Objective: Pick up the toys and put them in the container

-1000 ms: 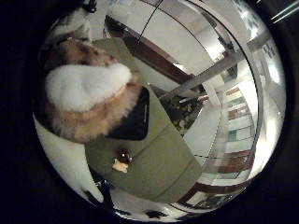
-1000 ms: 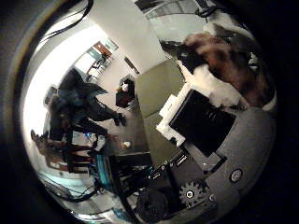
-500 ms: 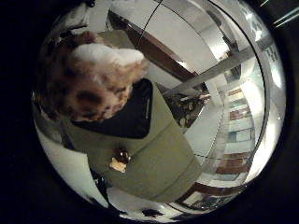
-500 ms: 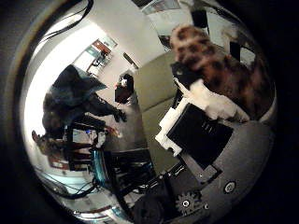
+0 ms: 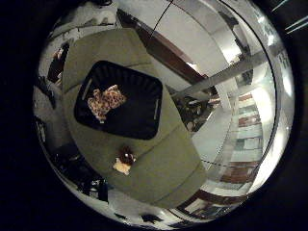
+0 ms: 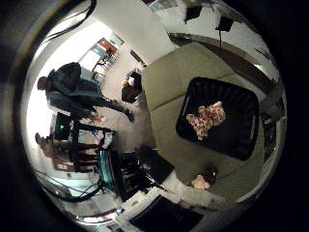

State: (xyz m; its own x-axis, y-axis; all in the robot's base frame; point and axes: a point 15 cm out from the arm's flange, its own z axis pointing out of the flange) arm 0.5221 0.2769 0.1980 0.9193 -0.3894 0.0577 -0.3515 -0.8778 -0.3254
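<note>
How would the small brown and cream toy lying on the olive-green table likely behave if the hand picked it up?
The small brown and cream toy looks like soft plush, so it would probably squash and flop rather than stay stiff. It seems light for its size. Lying low on the olive-green table, it is unlikely to roll, though a push might drag it along.

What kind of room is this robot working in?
Probably an indoor lab or workshop, though that is a guess. A green-covered table holds a black container with a spotted plush toy inside, a small toy lies beside it, and equipment stands crowd the floor nearby.
</note>
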